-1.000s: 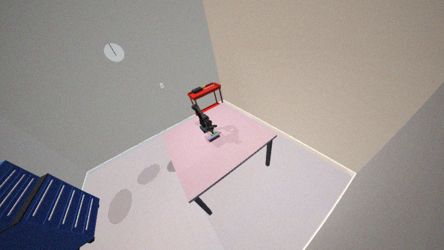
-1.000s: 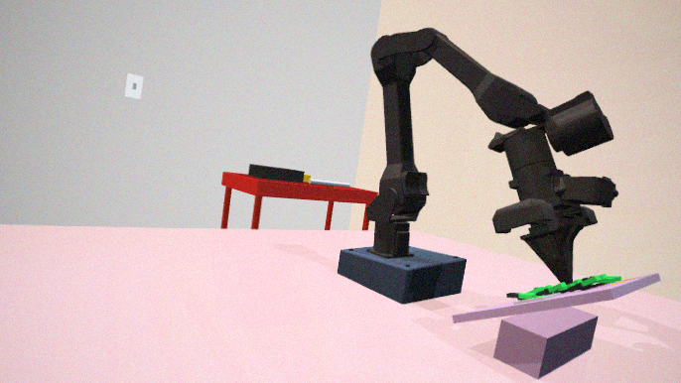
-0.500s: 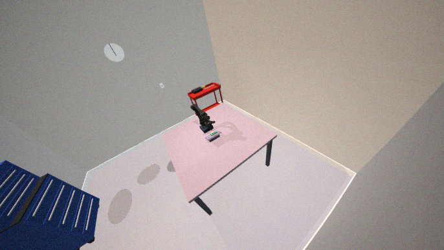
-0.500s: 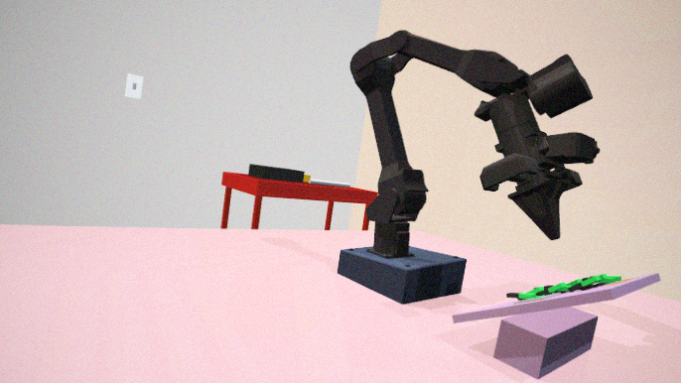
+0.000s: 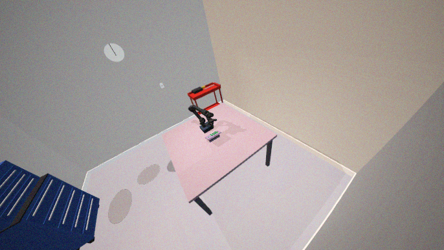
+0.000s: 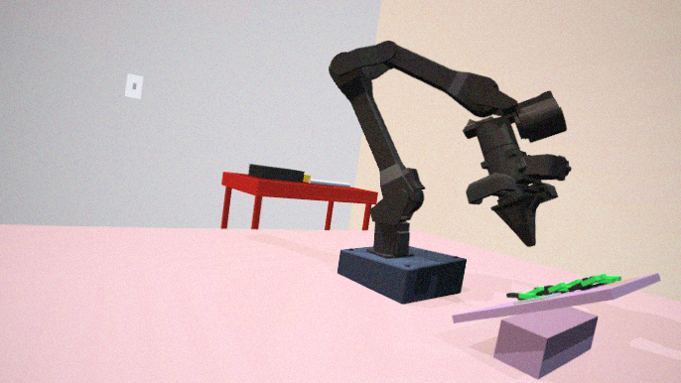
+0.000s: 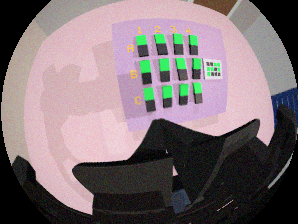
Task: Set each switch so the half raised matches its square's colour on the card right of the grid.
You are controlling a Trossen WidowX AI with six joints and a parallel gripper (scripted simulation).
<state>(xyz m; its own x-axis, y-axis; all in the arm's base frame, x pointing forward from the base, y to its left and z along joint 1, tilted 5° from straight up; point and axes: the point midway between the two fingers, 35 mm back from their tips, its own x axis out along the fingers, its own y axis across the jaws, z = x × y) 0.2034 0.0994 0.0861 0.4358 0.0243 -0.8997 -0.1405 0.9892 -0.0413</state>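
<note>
The lilac panel (image 5: pixel 208 138) (image 6: pixel 476 317) (image 7: pixel 214 100) is tilted on its block. In the wrist view its grid has columns 1 to 4 and rows A to C. Each switch, such as A1 (image 7: pixel 142 46), B2 (image 7: pixel 164 70) and C4 (image 7: pixel 198 93), has a green far half and a dark near half. Their exact tilts are hard to read. The small card (image 7: pixel 213 69) lies right of row B, with green and dark squares too small to read surely. My gripper (image 6: pixel 531 244) (image 7: pixel 157 123) is shut and empty, above the panel's near side, clear of the switches.
The panel stands on a lilac block (image 6: pixel 526 342) on the pink table (image 5: pixel 207 165) (image 6: pixel 174 308). The arm's dark blue base (image 5: pixel 206 127) (image 6: pixel 432 280) is close by. A red side table (image 5: pixel 207 92) (image 6: pixel 308 192) stands behind the arm.
</note>
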